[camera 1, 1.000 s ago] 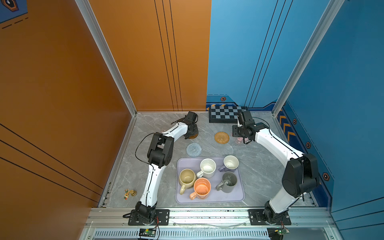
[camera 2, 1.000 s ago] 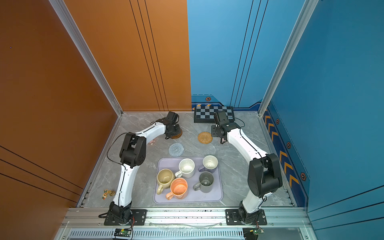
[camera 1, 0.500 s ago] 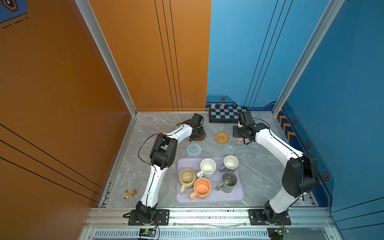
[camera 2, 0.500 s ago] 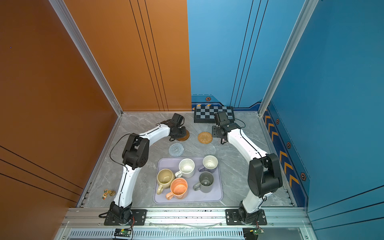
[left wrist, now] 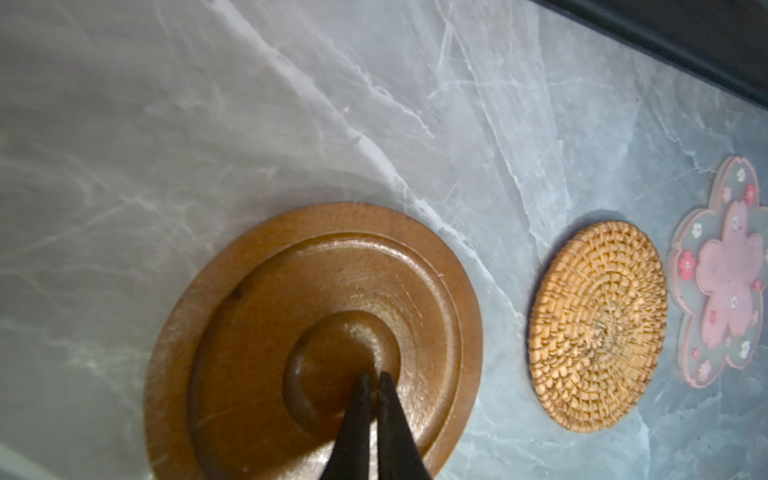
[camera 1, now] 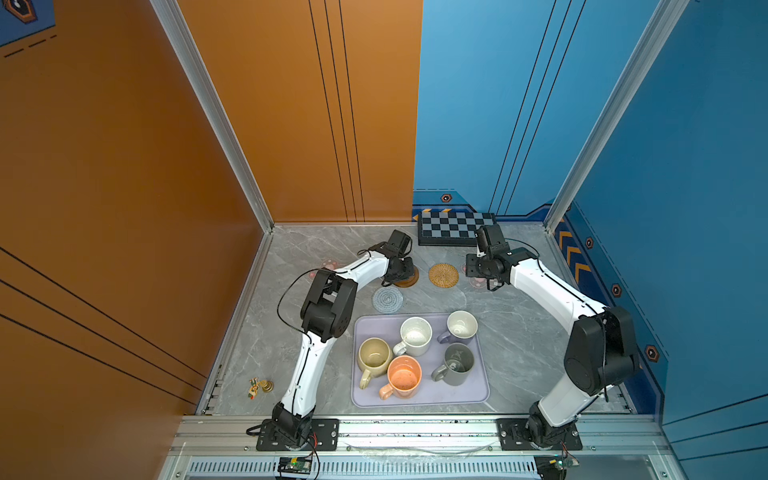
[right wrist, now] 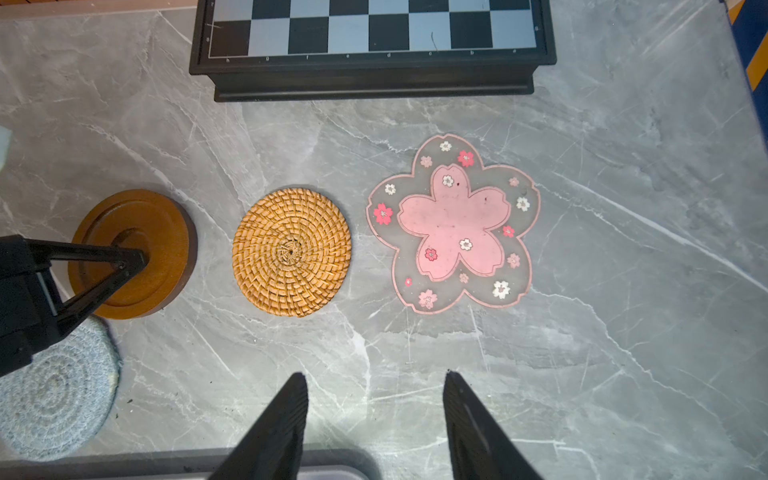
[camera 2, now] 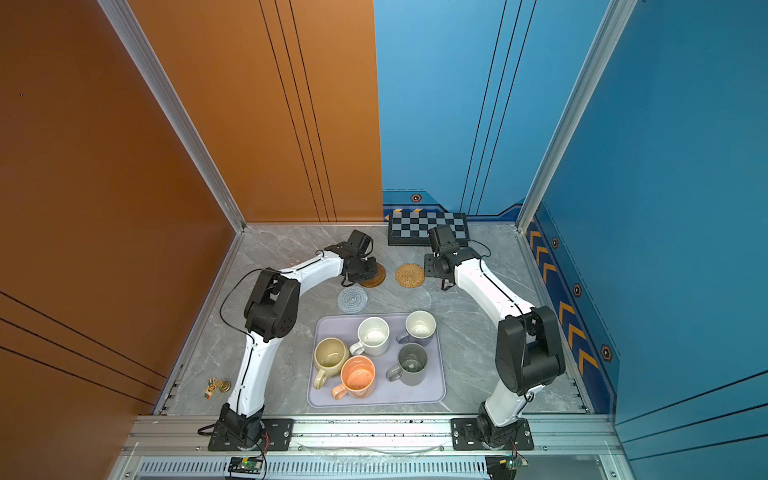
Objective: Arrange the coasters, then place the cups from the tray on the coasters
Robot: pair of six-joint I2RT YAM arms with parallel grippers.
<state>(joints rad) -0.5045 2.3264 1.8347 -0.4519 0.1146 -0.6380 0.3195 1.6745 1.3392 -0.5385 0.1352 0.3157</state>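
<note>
While touched at its centre hollow by the left tool (left wrist: 372, 376), lies flat on the grey marbled surface (camera 1: 519, 332): brown wooden coaster (left wrist: 291, 270). Tool fingers pressed together, tips down on the wood, nothing pinched between them.

Just beside it and apart: tan rattan coaster (right wrist: 291, 251), then pink flower coaster (right wrist: 453, 224), all three in a row in front of the checkerboard (right wrist: 374, 29). On the tray side of the wooden disc, close to it: blue-grey crocheted coaster (camera 1: 387, 299), partly covered by the left tool in the right wrist view. Beyond the left arm, toward the orange wall: second pink flower coaster (camera 1: 330, 264), half hidden.

Right tool (right wrist: 375, 376) spread wide and empty, held over bare surface between the flower coaster and the tray.

Nearer the arm bases: lavender tray (camera 1: 478, 390), carrying all five cups upright, none on a coaster: beige cup (camera 1: 374, 355), speckled white cup (camera 1: 415, 332), lavender cup (camera 1: 461, 326), orange cup (camera 1: 403, 374) close against the beige one, grey cup (camera 1: 457, 361).

Well apart, by the left edge: small trinket (camera 1: 259, 386), too small to make out.
</note>
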